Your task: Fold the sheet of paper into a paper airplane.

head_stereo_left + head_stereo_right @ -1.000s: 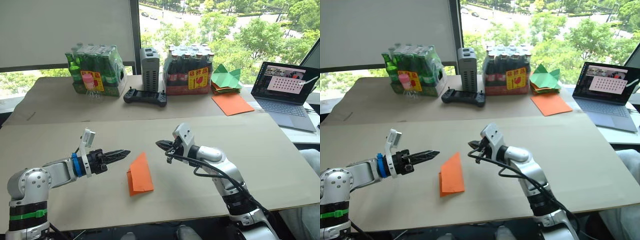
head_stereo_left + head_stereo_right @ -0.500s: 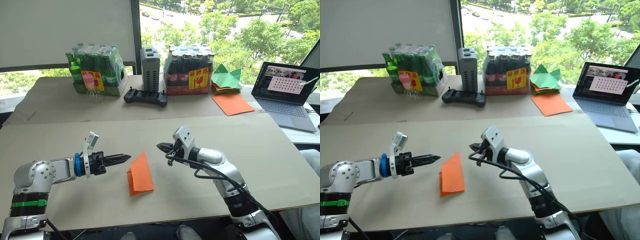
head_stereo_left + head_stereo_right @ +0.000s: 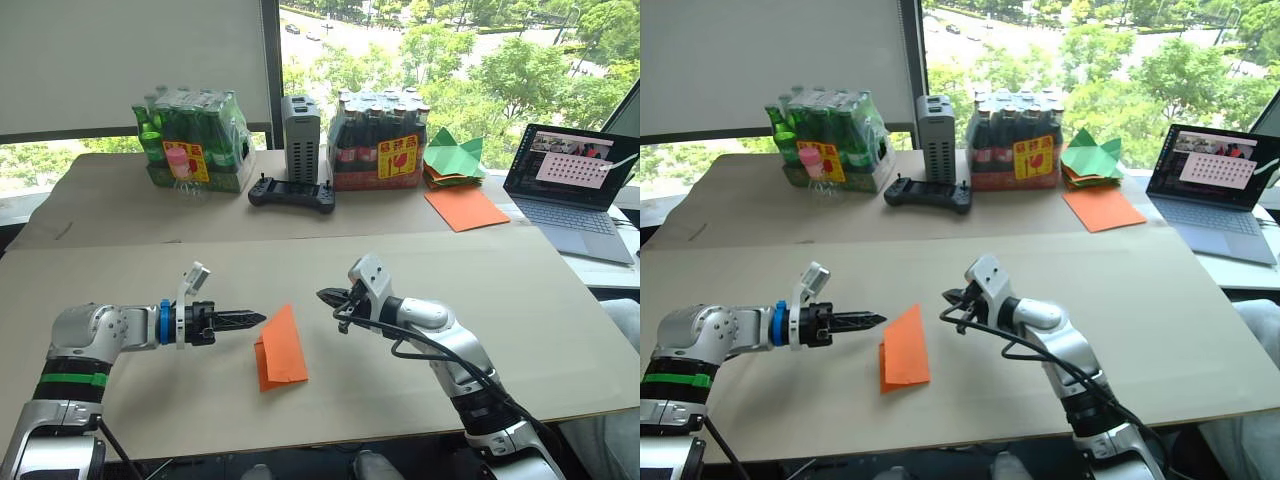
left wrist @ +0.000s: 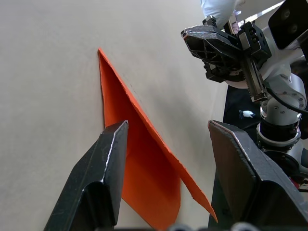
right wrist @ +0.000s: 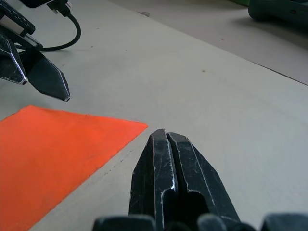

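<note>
The sheet of paper (image 3: 281, 348) stands partly open on the brown table (image 3: 120, 270) between my arms, folded into a narrow orange wedge that points away from me. My left gripper (image 3: 258, 319) hovers just left of the paper's far end. The left wrist view shows its fingers (image 4: 108, 159) open, with the paper (image 4: 144, 168) below and beyond them and nothing held. My right gripper (image 3: 322, 294) hangs a little right of the paper's tip, shut and empty. Its closed fingertips (image 5: 163, 137) sit just beside the paper's corner (image 5: 53, 154).
Along the back stand a pack of green bottles (image 3: 190, 140), a grey box (image 3: 301, 138), a black controller (image 3: 291, 192) and a pack of dark bottles (image 3: 380, 140). Green paper pieces (image 3: 452, 155), a smooth orange sheet (image 3: 465, 208) and a laptop (image 3: 572, 185) are at the back right.
My left gripper has dropped lower and edged right toward the paper, its forearm levelling out. The right gripper has barely shifted. The paper has not moved.
</note>
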